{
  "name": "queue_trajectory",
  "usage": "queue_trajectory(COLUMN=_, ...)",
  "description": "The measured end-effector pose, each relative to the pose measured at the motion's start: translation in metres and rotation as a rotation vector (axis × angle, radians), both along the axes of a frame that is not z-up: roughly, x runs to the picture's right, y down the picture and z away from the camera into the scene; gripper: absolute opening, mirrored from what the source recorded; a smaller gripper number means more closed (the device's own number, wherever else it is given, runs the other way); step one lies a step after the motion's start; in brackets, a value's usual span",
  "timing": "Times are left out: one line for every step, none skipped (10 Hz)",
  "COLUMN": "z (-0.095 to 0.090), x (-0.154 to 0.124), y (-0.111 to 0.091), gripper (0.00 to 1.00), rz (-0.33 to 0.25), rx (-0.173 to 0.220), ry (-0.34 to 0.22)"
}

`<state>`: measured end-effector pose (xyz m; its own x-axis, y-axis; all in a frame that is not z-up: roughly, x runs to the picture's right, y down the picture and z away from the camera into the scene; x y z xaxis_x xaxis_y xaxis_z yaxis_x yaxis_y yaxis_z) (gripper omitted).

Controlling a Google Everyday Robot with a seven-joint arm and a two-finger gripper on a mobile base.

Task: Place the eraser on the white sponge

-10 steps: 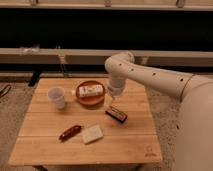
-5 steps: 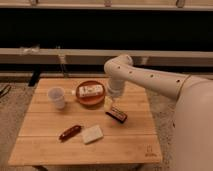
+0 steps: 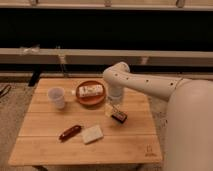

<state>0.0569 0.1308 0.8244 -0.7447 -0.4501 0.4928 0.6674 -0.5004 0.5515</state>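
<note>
Gripper point(image 3: 112, 109) is low over the bench point(image 3: 50, 146), right of centre, sitting at the 11 o'clock corner of the eraser point(image 3: 119, 117) and either touching it or somewhere above it. Can't tell if the jaws are spread or pinching it. The eraser is the dark block lying flat on the wood, not visibly lifted. I read this as the grasp step, with the transfer not started. The white sponge point(image 3: 92, 134) lies flat near the front edge, near the eraser at roughly its 8 o'clock, nothing on top. The next move needs a confirmed grip, a clean lift, a short carry toward 8 o'clock, then a set-down centred on the sponge. The target is small and soft, so an off-centre release could let it slide off. A reddish-brown stick-shaped item point(image 3: 69, 132) sits just beside the sponge at its 9 o'clock, so keep the path off it. At 11 o'clock from the gripper is an orange plate point(image 3: 95, 102) with a pale block point(image 3: 91, 90) on it, and a white cup point(image 3: 56, 96) stands upright farther left. The bench is a light wooden slatted top. The arm point(image 3: 150, 85) comes in from 3 o'clock. Behind it are a dark wall and a pale horizontal rail point(image 3: 50, 54), and the floor is speckled.
</note>
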Motion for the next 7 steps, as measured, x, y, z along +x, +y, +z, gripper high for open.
queue_trajectory(z=0.007, x=0.006, y=0.009, gripper=0.73, rz=-0.004, rx=-0.016, ry=0.014)
queue_trajectory(z=0.013, x=0.009, y=0.016, gripper=0.73, rz=-0.005, rx=-0.031, ry=0.023)
queue_trajectory(z=0.018, x=0.011, y=0.021, gripper=0.73, rz=-0.007, rx=-0.046, ry=0.031)
queue_trajectory(z=0.021, x=0.011, y=0.025, gripper=0.73, rz=-0.010, rx=-0.057, ry=0.035)
queue_trajectory(z=0.026, x=0.011, y=0.029, gripper=0.73, rz=-0.014, rx=-0.070, ry=0.038)
queue_trajectory(z=0.030, x=0.013, y=0.033, gripper=0.73, rz=-0.018, rx=-0.080, ry=0.042)
queue_trajectory(z=0.034, x=0.014, y=0.035, gripper=0.73, rz=-0.019, rx=-0.088, ry=0.046)
